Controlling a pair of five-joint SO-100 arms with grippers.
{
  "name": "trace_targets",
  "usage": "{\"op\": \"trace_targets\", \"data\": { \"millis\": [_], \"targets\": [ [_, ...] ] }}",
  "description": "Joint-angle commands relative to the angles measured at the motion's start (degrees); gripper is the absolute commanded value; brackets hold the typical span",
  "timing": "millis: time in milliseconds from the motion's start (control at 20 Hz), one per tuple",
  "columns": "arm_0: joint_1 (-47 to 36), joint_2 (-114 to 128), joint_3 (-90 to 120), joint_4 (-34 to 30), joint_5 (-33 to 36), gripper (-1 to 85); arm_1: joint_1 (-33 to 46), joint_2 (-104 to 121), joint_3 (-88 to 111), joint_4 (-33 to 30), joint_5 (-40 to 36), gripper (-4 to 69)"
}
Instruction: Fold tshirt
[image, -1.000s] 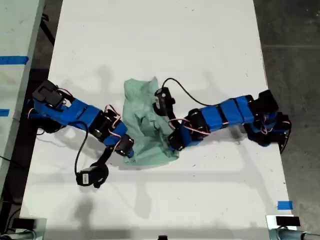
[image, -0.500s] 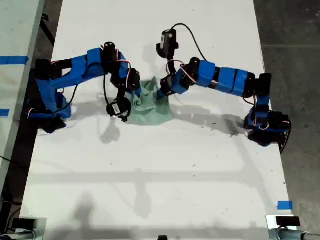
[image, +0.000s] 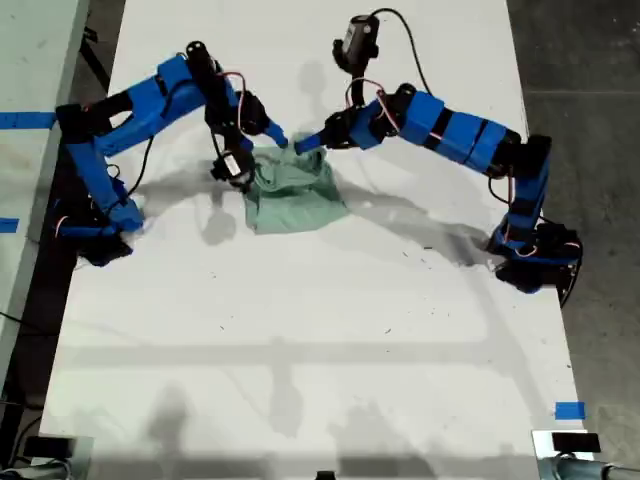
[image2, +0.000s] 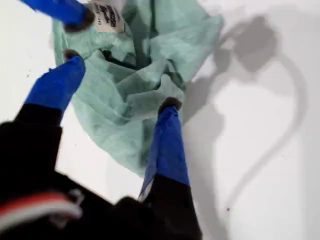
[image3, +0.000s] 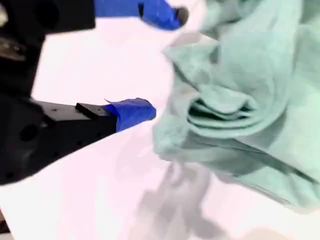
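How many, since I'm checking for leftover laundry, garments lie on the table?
1: the tshirt, crumpled in a heap on the white table, in the upper middle of the exterior view. Anything beneath its folds would be hidden.

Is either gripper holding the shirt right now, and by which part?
Nothing is held. My first gripper stands open over the crumpled tshirt; my second gripper is open beside its edge.

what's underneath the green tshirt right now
The tshirt lies crumpled on the white table, which shows bare all around it. Whatever sits beneath its bunched folds is covered, so I cannot tell.
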Motion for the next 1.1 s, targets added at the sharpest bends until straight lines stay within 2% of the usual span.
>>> {"op": "trace_targets", "data": {
  "millis": [0, 100, 200, 300, 450, 500, 550, 700, 750, 800, 850, 900, 950, 1050],
  "targets": [
    [-13.9, 19.9, 8.3, -4.5, 2.6, 33.7, 9.6, 15.5, 4.7, -1.0, -1.0, 25.5],
    [-17.8, 31.6, 17.2, -8.6, 4.5, 32.7, 14.8, 23.9, 14.0, -0.7, -1.0, 24.2],
    [-16.2, 41.9, 29.1, -14.7, 4.6, 30.8, 17.5, 32.8, 25.8, -0.6, -1.0, 22.1],
    [-11.3, 51.2, 41.8, -21.0, 4.4, 27.2, 17.1, 42.3, 38.7, -0.2, -0.6, 19.2],
    [0.4, 68.1, 61.8, -32.3, 3.1, 12.2, 11.3, 60.8, 60.8, 0.3, 1.5, 15.4],
    [4.1, 73.7, 67.6, -33.9, 1.2, 5.9, 8.5, 68.6, 67.9, 0.4, 2.9, 18.0],
    [7.6, 79.0, 73.0, -34.8, -1.4, 2.3, 5.4, 76.7, 74.4, 0.7, 4.7, 16.5],
    [17.1, 98.7, 91.7, -38.7, -10.1, 0.1, -1.8, 103.6, 89.7, 6.2, 11.2, 2.5],
    [19.1, 106.9, 96.9, -38.1, -13.0, 0.1, -2.6, 111.8, 93.6, 9.1, 12.7, -1.1],
    [20.0, 113.9, 100.9, -34.9, -15.4, 0.1, -2.9, 118.0, 96.5, 11.9, 13.9, -1.1],
    [20.4, 121.0, 104.2, -31.7, -15.7, 0.1, -4.3, 120.5, 98.1, 11.7, 14.1, -1.1],
    [21.0, 124.7, 107.3, -30.2, -17.1, 0.1, -5.7, 117.7, 98.3, 8.3, 14.4, -1.0],
    [22.1, 123.4, 109.2, -31.9, -17.2, 0.1, -6.8, 109.4, 96.6, 1.8, 14.0, -1.0],
    [23.6, 124.2, 111.4, -32.5, -18.9, 0.1, -8.3, 82.9, 83.4, -9.0, 10.2, -1.0]
  ]
}}
